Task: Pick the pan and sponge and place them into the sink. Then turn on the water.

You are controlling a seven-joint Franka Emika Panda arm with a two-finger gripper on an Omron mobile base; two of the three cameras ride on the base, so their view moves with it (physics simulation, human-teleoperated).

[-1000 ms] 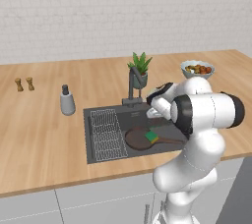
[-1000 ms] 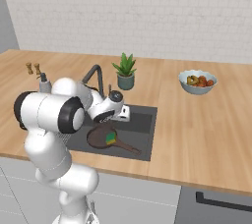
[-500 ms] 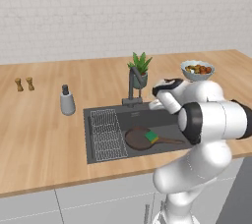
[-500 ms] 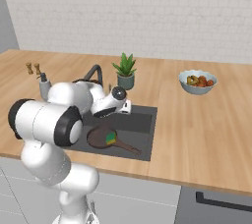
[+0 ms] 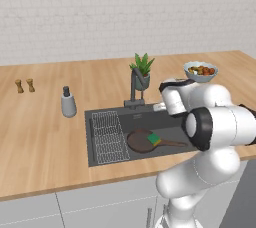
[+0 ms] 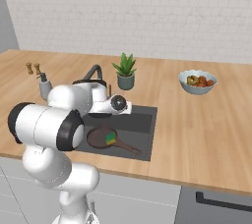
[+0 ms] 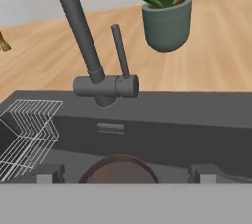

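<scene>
While the gripper (image 7: 123,173) hangs over the sink (image 7: 197,120) with its 2 fingertips (image 7: 49,173) set wide apart and gripping nothing, the pan (image 5: 142,141) lies flat on the sink floor right below it, handle toward the sink's right end. On the pan's rim rests the sponge (image 5: 153,138), green face up. At the sink's left end stands the wire rack (image 5: 108,137). Behind the sink's back edge rises the faucet (image 7: 81,41), its thin lever (image 7: 119,51) upright, and no stream runs from it. Beyond the faucet sits a potted plant (image 7: 165,16); left of the sink is a soap dispenser (image 5: 67,103), and far right a fruit bowl (image 5: 200,71).
</scene>
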